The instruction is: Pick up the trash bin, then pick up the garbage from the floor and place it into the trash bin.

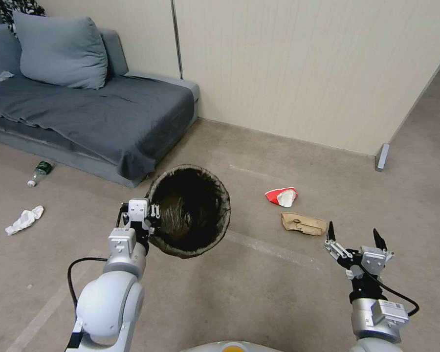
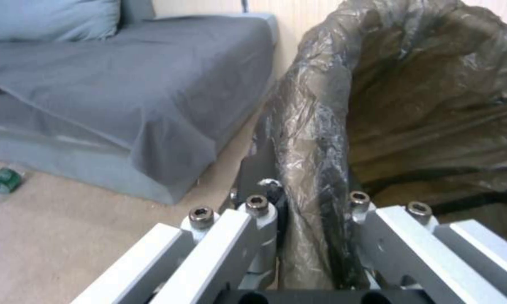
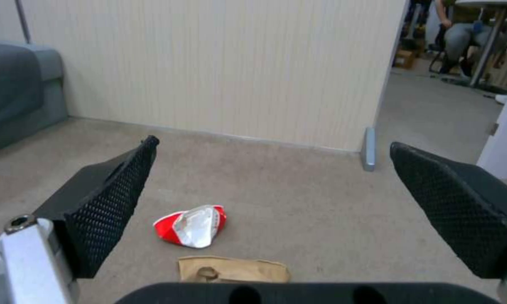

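The left gripper (image 1: pixel 149 215) is clamping the near rim of the trash bin (image 1: pixel 190 210) and holding it above the floor (image 1: pixel 259 293), tilted so its dark bag-lined mouth is facing up toward the head camera. In the left wrist view the left gripper (image 2: pixel 315 202) is showing one finger outside the rim and one inside, pinching the crinkled brown-black bag liner (image 2: pixel 315 126) between them. The right gripper (image 1: pixel 354 237) is hovering over the carpet on the robot's right with its jaws spread wide and gripping nothing; its black textured fingers (image 3: pixel 112 198) are framing two pieces of garbage lying ahead of it. A red-and-white wrapper (image 1: pixel 281 196) is lying on the floor to the right of the bin, and just beside it, nearer the robot, a flattened brown paper bag (image 1: pixel 303 224) is resting close to the open right gripper. Farther to the left, a crumpled white tissue (image 1: pixel 24 219) is lying on the carpet, and a green-labelled bottle (image 1: pixel 40 172) is lying on its side near the edge of the grey sofa (image 1: pixel 93 112), which is standing against the beige panelled wall (image 1: pixel 303 68)
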You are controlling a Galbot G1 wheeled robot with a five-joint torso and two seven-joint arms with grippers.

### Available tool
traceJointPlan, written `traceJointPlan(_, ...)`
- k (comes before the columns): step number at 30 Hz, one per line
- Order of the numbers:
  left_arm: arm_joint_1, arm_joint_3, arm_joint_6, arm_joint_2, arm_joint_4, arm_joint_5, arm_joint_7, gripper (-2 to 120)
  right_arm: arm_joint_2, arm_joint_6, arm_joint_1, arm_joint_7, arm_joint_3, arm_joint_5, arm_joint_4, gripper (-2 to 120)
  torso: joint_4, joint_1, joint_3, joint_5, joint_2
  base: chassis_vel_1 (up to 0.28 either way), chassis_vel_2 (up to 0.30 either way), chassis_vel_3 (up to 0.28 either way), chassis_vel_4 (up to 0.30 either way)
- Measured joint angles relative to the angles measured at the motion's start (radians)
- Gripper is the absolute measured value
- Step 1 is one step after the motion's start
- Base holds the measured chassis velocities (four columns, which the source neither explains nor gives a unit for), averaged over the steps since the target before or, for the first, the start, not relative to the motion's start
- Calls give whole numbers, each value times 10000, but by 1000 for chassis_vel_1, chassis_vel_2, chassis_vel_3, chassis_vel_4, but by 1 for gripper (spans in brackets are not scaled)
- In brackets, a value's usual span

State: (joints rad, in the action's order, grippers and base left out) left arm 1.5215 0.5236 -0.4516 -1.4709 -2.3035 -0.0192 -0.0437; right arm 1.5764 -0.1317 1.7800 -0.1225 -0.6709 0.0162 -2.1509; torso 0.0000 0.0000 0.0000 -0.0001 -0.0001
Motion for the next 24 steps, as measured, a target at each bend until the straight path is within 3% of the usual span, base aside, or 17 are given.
traceJointPlan(10, 365, 29, 719, -68, -83, -155, 330, 5, 63, 22, 27, -14, -14, 5, -119, 100, 0, 0, 0, 1, 1, 0, 0, 0, 0)
traceJointPlan(24, 338, 5, 846, -99, 113, -214, 398, 5, 71, 38, 36, -30, -29, 26, -118, 100, 0, -1, 0, 1, 0, -12, -16, -13, -14)
